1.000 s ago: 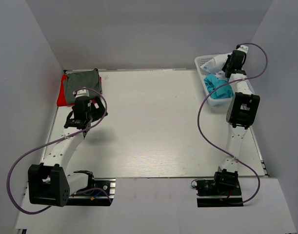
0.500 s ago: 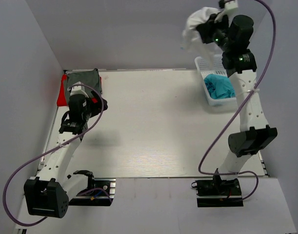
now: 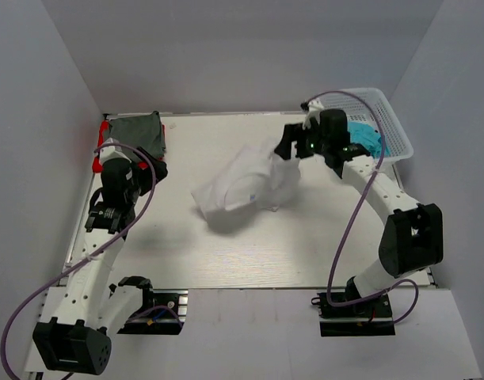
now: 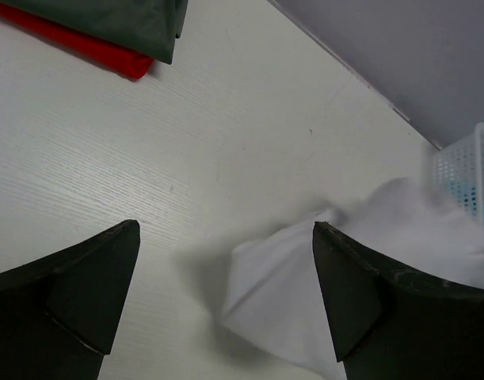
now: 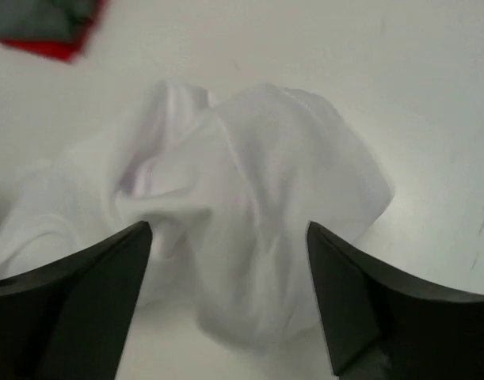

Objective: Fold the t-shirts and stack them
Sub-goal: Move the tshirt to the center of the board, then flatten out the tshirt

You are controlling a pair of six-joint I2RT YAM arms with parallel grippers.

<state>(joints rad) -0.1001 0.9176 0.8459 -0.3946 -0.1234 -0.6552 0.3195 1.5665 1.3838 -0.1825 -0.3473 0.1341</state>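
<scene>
The white t-shirt lies crumpled in the middle of the table; it also shows in the left wrist view and the right wrist view. My right gripper hovers at its far right edge, open, with the cloth loose below the fingertips. The dark grey t-shirt lies folded on the red t-shirt at the far left corner. The teal t-shirt sits in the basket. My left gripper is open and empty near the folded pile, pointing toward the white shirt.
The white mesh basket stands at the far right behind the right arm. Walls close in the table at left, right and back. Bare tabletop spreads in front of the white shirt.
The right arm swung down from high above the basket to the table's middle, opened, and the white t-shirt dropped onto the table. The basket stayed in place. The left arm rose a little.
</scene>
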